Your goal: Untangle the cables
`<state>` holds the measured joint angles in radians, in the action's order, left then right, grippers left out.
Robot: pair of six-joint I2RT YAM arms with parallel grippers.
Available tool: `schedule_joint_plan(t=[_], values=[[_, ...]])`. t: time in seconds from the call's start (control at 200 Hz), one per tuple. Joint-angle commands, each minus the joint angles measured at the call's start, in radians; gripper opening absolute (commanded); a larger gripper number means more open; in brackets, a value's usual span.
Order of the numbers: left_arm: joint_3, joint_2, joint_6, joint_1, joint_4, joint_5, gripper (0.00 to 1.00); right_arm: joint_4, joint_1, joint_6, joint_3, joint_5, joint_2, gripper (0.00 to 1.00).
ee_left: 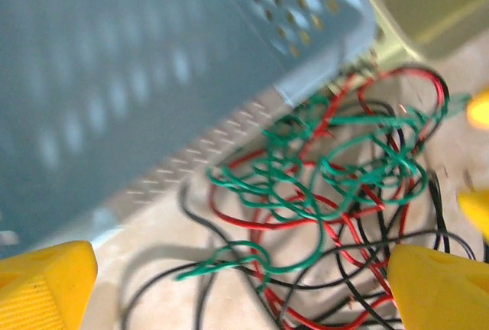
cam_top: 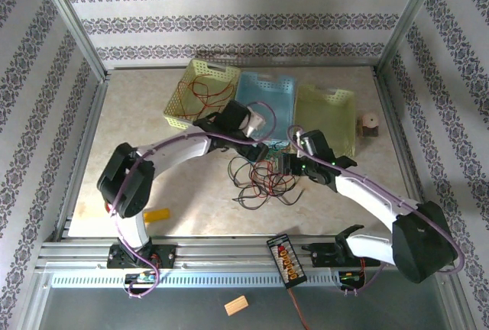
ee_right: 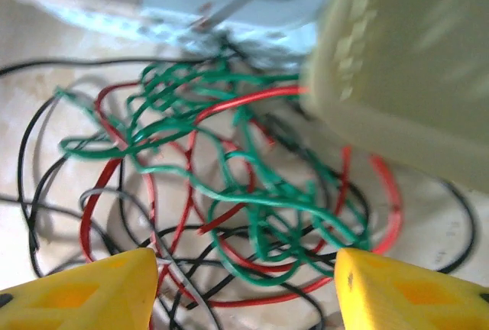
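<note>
one yellow basket (cam_top: 214, 66), one blue basket (cam_top: 267, 76) and one green basket (cam_top: 328, 92) in the upper middle; one cable tangle (cam_top: 260, 178) of three colours.

No text, number or brand can be read. Orange markings are seen on the black box (cam_top: 286, 261) lying across the rail (cam_top: 214, 254) at the near edge of the worktop (cam_top: 153, 181), but they are too small to be made out.

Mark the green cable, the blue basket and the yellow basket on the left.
green cable (ee_right: 279, 192), right wrist view, middle of the knot.
blue basket (ee_left: 153, 63), left wrist view, its perforated side wall.
left yellow basket (cam_top: 215, 66), top external view, its far rim.
</note>
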<state>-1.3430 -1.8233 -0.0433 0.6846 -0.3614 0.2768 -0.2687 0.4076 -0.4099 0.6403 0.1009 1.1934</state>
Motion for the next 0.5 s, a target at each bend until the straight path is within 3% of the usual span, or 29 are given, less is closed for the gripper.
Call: schedule_joint_plan(t=[0.0, 0.185, 0.495], values=[[-0.074, -0.032, 0.069, 0.047, -0.046, -0.022, 0.97, 0.014, -0.090, -0.059, -0.020, 0.013, -0.017, 0.61], [-0.105, -0.077, 0.086, 0.079, -0.053, -0.017, 0.94, 0.033, -0.131, -0.070, -0.022, 0.072, 0.016, 0.50], [-0.078, -0.095, 0.068, 0.105, -0.041, 0.015, 0.93, 0.036, -0.159, -0.079, -0.039, 0.075, 0.046, 0.44]])
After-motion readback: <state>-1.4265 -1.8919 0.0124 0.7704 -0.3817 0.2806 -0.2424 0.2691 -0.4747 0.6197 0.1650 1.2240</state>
